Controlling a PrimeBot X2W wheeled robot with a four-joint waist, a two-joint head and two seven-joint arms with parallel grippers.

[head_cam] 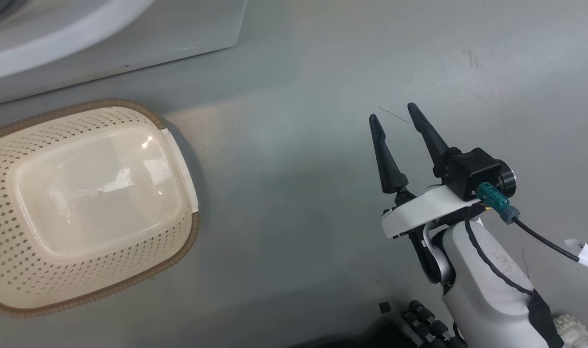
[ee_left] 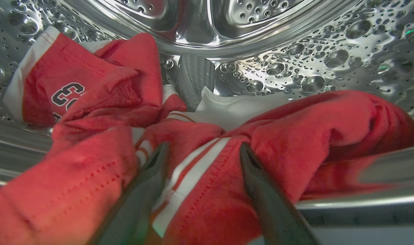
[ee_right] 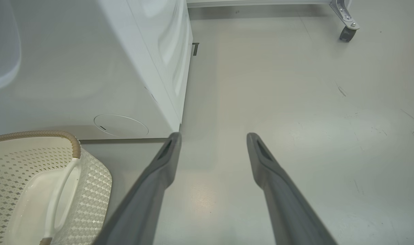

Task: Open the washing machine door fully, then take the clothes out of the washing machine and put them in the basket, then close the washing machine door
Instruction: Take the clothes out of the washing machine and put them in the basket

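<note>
Left gripper (ee_left: 204,147): fingers apart, nothing clamped. It is inside the drum (ee_left: 295,51), tips down at the clothes (ee_left: 295,136). A red-and-white striped trim band runs between the two fingers. Can't tell whether the tips actually touch the cloth.

Clothes: a red heap with white trim on the drum bottom, spread from 9 to 3 o'clock in the left wrist view. One fold hangs out over the front lip at 7 o'clock. A piece with a dark printed number (ee_left: 67,95) leans on the drum wall at 10 o'clock. A grey lifter rib (ee_left: 195,80) stands behind the heap at 12 o'clock, with the dimpled steel wall around it.

Right gripper (head_cam: 393,112): fingers spread, empty, hanging over bare floor (head_cam: 323,72). It sits at 4 o'clock in the head view with its tips pointing toward 12.

Basket (head_cam: 192,237): on the floor at 9 o'clock in the head view, well apart from the right gripper. It is upright with no clothes in it, and its glossy bottom is visible. Its white handle (head_cam: 180,159) is on the side facing the right gripper.

Washing machine (head_cam: 178,29): white body at 11 o'clock in the head view, just beyond the basket. In the right wrist view its lower corner is just left of centre, with a round cover (ee_right: 121,125) low on the front. A caster (ee_right: 346,33) is far off at 1 o'clock.
</note>
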